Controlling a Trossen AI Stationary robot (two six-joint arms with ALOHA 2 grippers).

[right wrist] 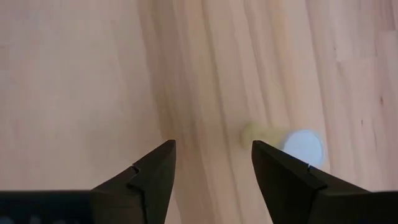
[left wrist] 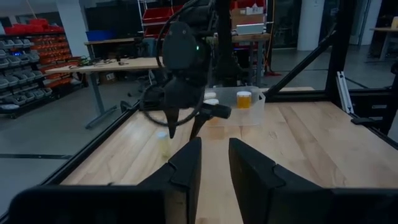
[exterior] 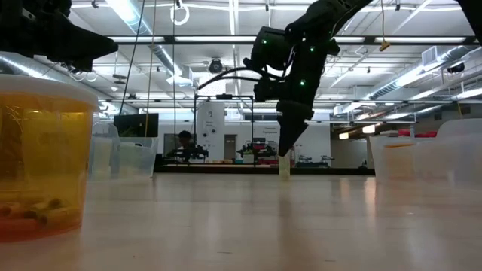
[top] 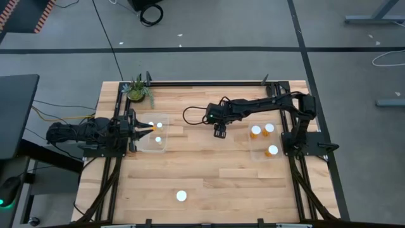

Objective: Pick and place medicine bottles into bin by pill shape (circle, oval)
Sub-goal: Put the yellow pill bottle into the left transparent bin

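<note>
Setting: robotics laboratory or workshop hall, open-plan. Evidence: butcher-block wooden counter (top: 209, 183) framed in black metal rails, carrying two dark robot arms; grey concrete floor (top: 253, 25) marked with dark tape lines, loose cables (top: 150, 12) trailing across it. Ceiling: exposed ducting and long rows of fluorescent strip lights (exterior: 135, 19). Storage: shelving racks filled with red parts bins (left wrist: 37, 46); further red bins (left wrist: 165, 12) and a blue tote (left wrist: 99, 35) behind. Furniture: height-adjustable workbench (left wrist: 118, 65) with small items on it; dark monitor (exterior: 140, 124) farther back. Occupancy: one person (exterior: 184, 143) seated at a distant workstation. One potted plant (top: 138, 90) at the counter's corner.
</note>
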